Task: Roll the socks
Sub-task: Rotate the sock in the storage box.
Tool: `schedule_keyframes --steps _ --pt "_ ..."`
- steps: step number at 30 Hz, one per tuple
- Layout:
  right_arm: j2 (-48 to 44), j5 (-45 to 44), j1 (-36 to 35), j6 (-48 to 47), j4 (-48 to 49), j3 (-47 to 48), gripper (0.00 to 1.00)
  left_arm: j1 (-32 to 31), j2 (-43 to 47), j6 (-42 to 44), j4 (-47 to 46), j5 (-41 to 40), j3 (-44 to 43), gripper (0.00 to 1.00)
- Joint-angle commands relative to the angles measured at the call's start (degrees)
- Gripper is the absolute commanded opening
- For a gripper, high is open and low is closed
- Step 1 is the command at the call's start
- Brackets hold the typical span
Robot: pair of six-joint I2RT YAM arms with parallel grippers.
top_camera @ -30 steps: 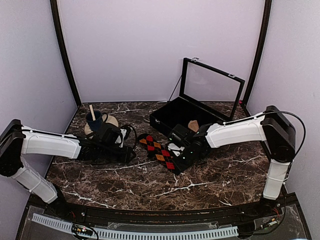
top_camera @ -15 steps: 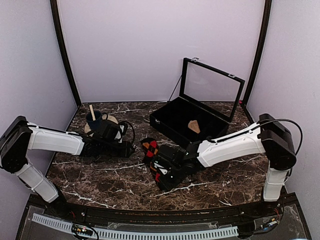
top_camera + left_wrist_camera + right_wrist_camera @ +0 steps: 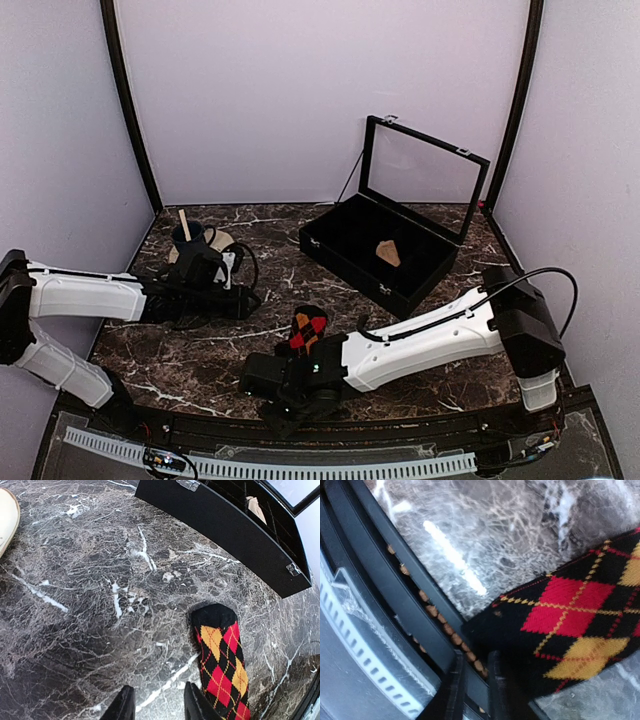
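The argyle sock [image 3: 309, 329], black with red and orange diamonds, lies stretched on the marble, running toward the table's near edge. My right gripper [image 3: 272, 388] sits low at that edge. In the right wrist view its fingers [image 3: 496, 685] stand a narrow slit apart with only the edge rail showing between them, and the sock's black end [image 3: 520, 645] lies against the right finger. My left gripper [image 3: 157, 706] hovers open over bare marble, just left of the sock's toe [image 3: 215, 620]. A small tan flat piece [image 3: 387, 252] rests inside the black case.
A black display case [image 3: 345, 255] with its glass lid raised stands at the back right. A dark blue cup holding a wooden stick [image 3: 187, 238] and a beige plate [image 3: 224, 241] sit at the back left. The table's near rail [image 3: 395, 595] is right by my right fingers.
My right arm has swept from the middle toward the near edge and left, and the argyle sock came along. The left gripper has drawn back slightly to the left.
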State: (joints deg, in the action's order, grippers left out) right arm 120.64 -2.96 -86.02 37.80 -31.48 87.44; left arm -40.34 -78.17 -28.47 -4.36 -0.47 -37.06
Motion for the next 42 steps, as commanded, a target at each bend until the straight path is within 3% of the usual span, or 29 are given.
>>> schedule_keyframes --steps 1,6,20,34,42 --pt "-1.9 -7.7 -0.6 -1.6 -5.7 3.1 0.24 0.3 4.5 1.1 0.7 0.6 2.4 0.36" --pt "-4.8 -8.8 -0.6 -7.5 -7.5 1.4 0.36 0.3 7.1 1.1 1.6 0.6 3.8 0.36" --pt "-4.9 -4.7 -0.8 -22.2 -7.4 -3.1 0.51 0.2 10.1 -0.2 2.5 -0.9 5.7 0.36" --pt "-2.5 -1.3 -0.2 -27.9 -7.4 -2.4 0.52 0.2 10.0 -0.8 2.5 -1.9 6.4 0.36" --pt "-0.2 -0.6 0.3 -31.5 -8.7 -0.5 0.43 0.3 9.9 -0.8 2.2 -2.5 7.1 0.36"
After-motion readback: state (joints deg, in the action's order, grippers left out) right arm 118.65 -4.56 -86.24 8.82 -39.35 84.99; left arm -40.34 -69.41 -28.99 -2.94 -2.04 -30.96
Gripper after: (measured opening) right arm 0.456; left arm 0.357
